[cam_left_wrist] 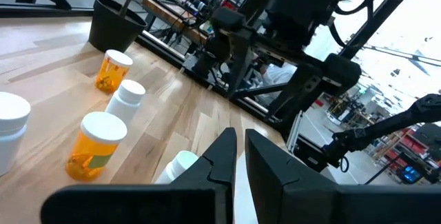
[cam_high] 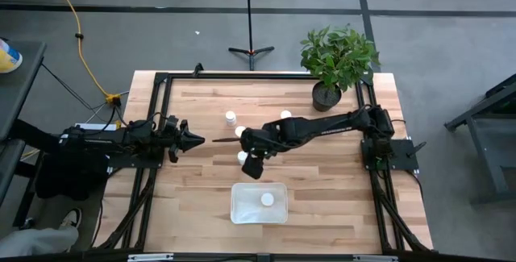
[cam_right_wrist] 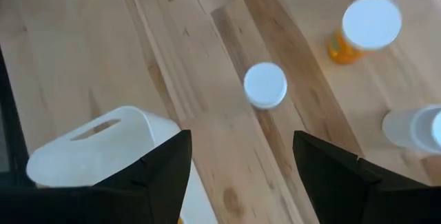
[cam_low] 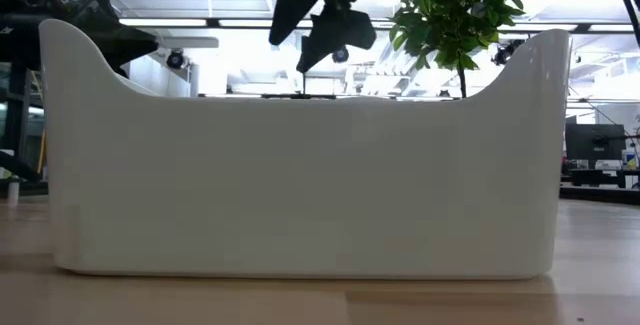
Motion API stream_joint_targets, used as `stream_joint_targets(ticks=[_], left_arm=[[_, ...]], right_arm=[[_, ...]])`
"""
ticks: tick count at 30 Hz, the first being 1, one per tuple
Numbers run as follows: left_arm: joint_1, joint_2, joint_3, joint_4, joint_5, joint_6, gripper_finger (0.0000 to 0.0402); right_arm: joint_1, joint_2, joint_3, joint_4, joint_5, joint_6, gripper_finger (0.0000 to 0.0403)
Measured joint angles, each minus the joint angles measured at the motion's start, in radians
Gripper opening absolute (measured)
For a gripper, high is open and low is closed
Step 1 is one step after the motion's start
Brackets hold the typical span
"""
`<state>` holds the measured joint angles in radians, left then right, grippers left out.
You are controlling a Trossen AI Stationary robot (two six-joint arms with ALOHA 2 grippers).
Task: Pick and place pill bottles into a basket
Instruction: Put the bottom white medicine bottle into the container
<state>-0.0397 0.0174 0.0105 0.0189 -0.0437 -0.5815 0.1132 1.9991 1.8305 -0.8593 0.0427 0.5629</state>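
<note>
The right gripper (cam_high: 251,168) is hovering, jaws spread empty, above a pill bottle (cam_high: 243,157) standing on the desk (cam_high: 193,181) near the basket (cam_high: 242,210). It should be centring over the cap before descending. The left gripper (cam_high: 197,139) is waiting, jaws nearly closed.

A light wooden tabletop (cam_high: 193,189) with a black frame stands on a grey floor; at its far right corner a black pot (cam_high: 326,97) holds a leafy green plant (cam_high: 339,52), whose foliage also shows in the low view (cam_low: 455,10). A yellow cable (cam_high: 74,30) runs across the floor past the far left corner; a thin black stand (cam_high: 251,50) with splayed feet sits just beyond the far edge.
</note>
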Motion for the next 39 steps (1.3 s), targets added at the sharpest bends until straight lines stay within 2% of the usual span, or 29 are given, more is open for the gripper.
stream_joint_targets(ticks=[8, 25, 39], left_arm=[[0.0, 0.0, 0.0, 0.0, 0.0, 0.0, 0.0067], [0.0, 0.0, 0.0, 0.0, 0.0, 0.0, 0.0067], [0.0, 0.0, 0.0, 0.0, 0.0, 0.001, 0.0067]], right_arm=[[-0.031, 0.014, 0.0, 0.019, -0.015, -0.024, 0.0244], [-0.048, 0.165, -0.001, 0.115, -0.128, -0.04, 0.0244], [-0.094, 0.193, -0.001, 0.14, -0.101, -0.045, 0.0244]])
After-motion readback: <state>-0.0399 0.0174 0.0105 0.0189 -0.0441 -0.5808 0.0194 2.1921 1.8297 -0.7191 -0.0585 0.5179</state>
